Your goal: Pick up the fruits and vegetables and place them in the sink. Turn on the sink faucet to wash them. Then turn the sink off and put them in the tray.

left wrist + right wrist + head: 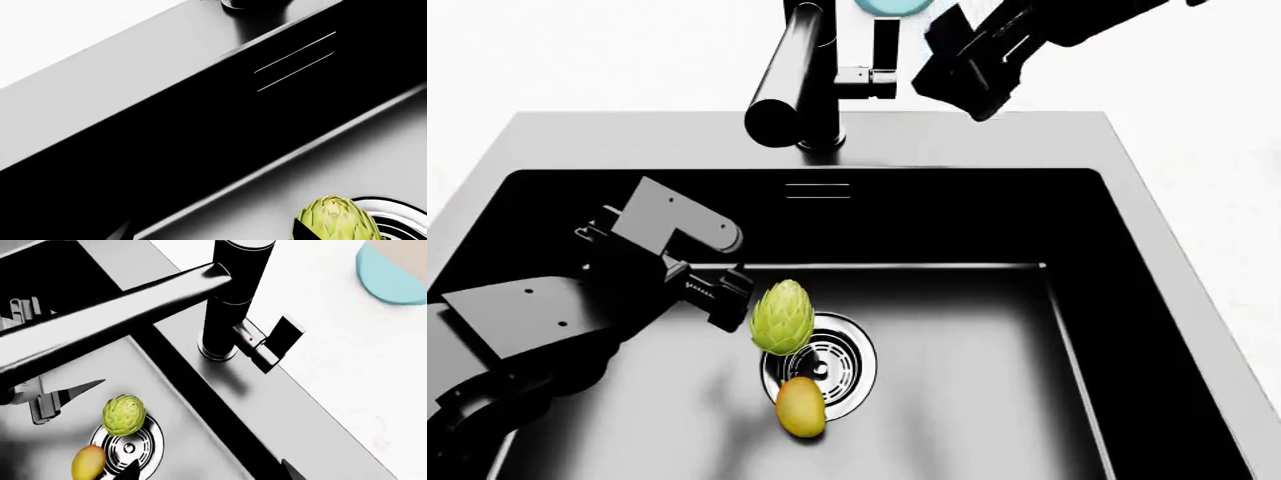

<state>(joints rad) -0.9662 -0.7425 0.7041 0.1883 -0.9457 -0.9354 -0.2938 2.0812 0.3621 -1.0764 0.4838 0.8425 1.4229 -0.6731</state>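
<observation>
An artichoke (782, 317) and a mango (801, 407) lie in the black sink (961, 400), the artichoke at the rim of the chrome drain (841, 362), the mango on the drain's near edge. The left tool (727, 295) sits low in the basin with fingers parted, just beside the artichoke. The right tool (968, 80) hovers near the faucet (794, 80) lever (283, 337); its opening cannot be told. A tray shows in part beyond the faucet.
</observation>
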